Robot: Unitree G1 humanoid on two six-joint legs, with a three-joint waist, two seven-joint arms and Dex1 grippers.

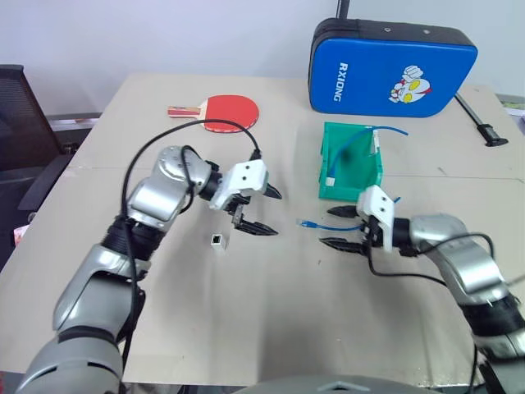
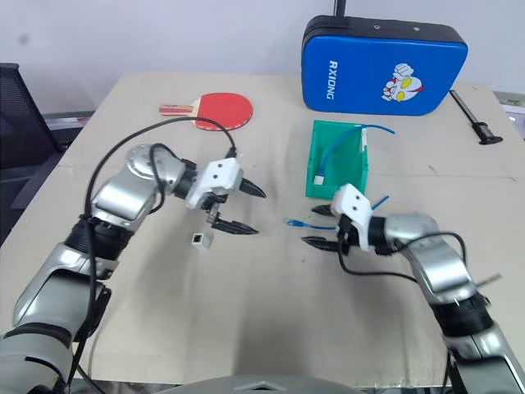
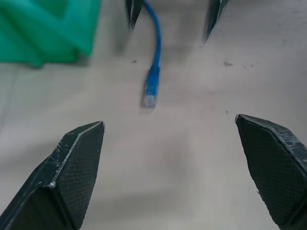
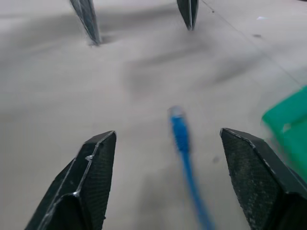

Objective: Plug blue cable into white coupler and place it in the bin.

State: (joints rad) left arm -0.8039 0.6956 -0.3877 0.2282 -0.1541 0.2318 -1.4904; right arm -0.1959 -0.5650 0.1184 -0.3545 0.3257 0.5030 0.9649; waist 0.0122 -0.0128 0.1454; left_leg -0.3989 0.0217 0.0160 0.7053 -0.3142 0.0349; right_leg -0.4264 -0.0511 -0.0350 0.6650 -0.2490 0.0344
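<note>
The blue cable [image 1: 316, 223] lies on the table with its clear plug toward the robot's left and its length running back between the fingers of my right gripper [image 1: 327, 226], which is open around it without pinching it. The right wrist view shows the cable [image 4: 181, 139] lying loose between the two pads. My left gripper [image 1: 276, 213] is open and empty, hovering just left of the plug [image 3: 151, 91] and pointing at it. The white coupler [image 1: 216, 241] stands on the table below and to the left of the left gripper. The green bin [image 1: 351, 168] stands behind the right gripper.
Another blue cable [image 1: 385, 130] hangs over the bin's rim into it. A red paddle [image 1: 225, 111] lies at the back left, and a blue padded case [image 1: 385, 70] stands at the back right. A black tool [image 1: 484, 127] lies by the table's right edge [image 1: 513, 176].
</note>
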